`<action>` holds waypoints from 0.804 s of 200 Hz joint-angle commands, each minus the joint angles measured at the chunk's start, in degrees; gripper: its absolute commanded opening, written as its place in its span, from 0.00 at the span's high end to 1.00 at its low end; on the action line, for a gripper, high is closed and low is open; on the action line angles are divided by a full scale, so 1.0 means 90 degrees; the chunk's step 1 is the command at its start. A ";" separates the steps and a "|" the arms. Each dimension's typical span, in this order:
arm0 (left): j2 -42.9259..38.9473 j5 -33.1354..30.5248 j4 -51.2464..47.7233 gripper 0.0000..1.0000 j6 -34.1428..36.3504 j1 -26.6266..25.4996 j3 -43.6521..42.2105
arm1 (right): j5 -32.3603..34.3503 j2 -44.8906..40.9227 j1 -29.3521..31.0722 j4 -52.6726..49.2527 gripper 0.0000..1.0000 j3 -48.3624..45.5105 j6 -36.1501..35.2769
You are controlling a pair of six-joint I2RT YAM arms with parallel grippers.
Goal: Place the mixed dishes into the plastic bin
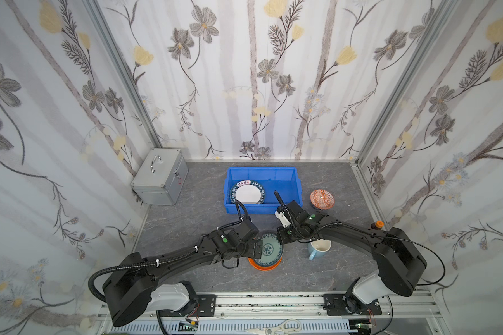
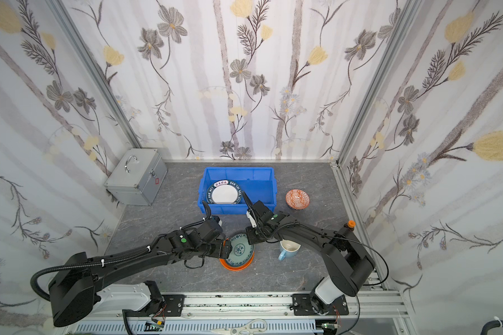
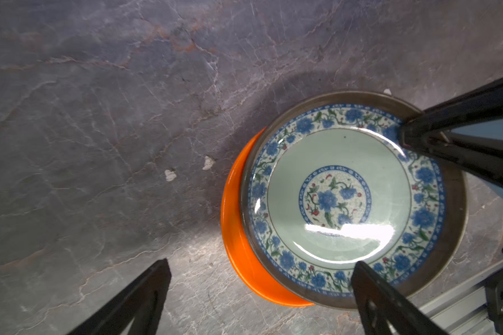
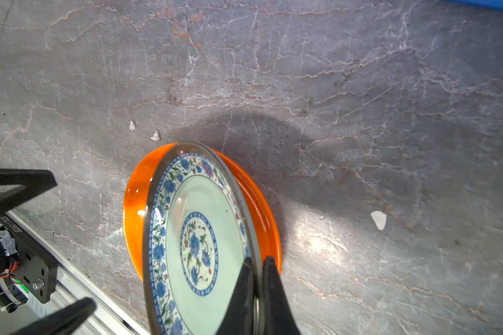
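1. The clearest writing is on the dark-rimmed white plate (image 1: 247, 193). Its rim carries white Latin capitals, of which we can make out "SHI" and "MEI", and a light panel of Chinese characters too small for us to read.
2. That plate lies in the left half of the bright blue bin (image 1: 285, 171), which sits just below centre frame in both top views.
3. The silver metal case (image 1: 160, 177), at left of the bin, bears a small red mark we cannot read.
4. The teal plate (image 4: 204, 240) has a pale green well, a blue flower medallion, a blue-and-green floral band and a dark rim.
5. It rests over the plain orange plate (image 4: 134, 208), offset from it, at lower centre of both top views. Its gripped edge looks lifted.
6. The right gripper (image 4: 258, 259) is clamped on the teal plate's rim, one finger above and one below.
7. The left gripper (image 3: 260, 262) is spread wide and grips nothing. One finger (image 3: 145, 293) hangs over the grey table (image 3: 99, 116), and the other overlaps the teal plate's rim.
8. The orange-patterned bowl (image 1: 322, 198) stands just right of the bin. The pale blue mug (image 1: 320, 249) stands upright, right of the plates.
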 commanded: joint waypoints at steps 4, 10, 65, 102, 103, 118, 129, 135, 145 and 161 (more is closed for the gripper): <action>-0.0387 -0.0212 -0.0390 0.00 0.0072 0.0213 -0.0039 | 0.0183 -0.0072 -0.0031 -0.0146 0.94 0.0087 -0.0118; -0.0480 -0.0223 -0.0453 0.00 0.0087 0.0262 -0.0043 | 0.0166 -0.0088 -0.0043 -0.0153 0.94 0.0102 -0.0126; -0.1196 -0.0483 -0.0992 0.00 0.0141 0.0668 -0.0039 | -0.0113 -0.0220 -0.0067 -0.0184 0.95 0.0355 -0.0179; -0.1724 -0.0575 -0.1333 0.00 0.0180 0.1056 0.0034 | -0.0199 -0.0273 -0.0111 -0.0368 0.95 0.0782 -0.0265; -0.1735 -0.0580 -0.1339 0.00 0.0180 0.1065 0.0038 | -0.0209 -0.0273 -0.0112 -0.0374 0.95 0.0796 -0.0268; -0.1903 -0.0613 -0.1483 0.00 0.0200 0.1196 0.0095 | -0.0275 -0.0264 -0.0130 -0.0484 0.95 0.1027 -0.0325; -0.2001 -0.0616 -0.1535 0.00 0.0199 0.1289 0.0142 | -0.0310 -0.0254 -0.0160 -0.0576 0.94 0.1226 -0.0378; -0.2034 -0.0606 -0.1560 0.00 0.0209 0.1343 0.0171 | -0.0358 -0.0245 -0.0189 -0.0617 0.94 0.1326 -0.0396; -0.2073 -0.0598 -0.1607 0.00 0.0209 0.1418 0.0228 | -0.0409 -0.0235 -0.0242 -0.0689 0.94 0.1529 -0.0425; -0.2079 -0.0576 -0.1688 0.00 0.0262 0.1553 0.0365 | -0.0494 -0.0187 -0.0324 -0.0819 0.94 0.1882 -0.0503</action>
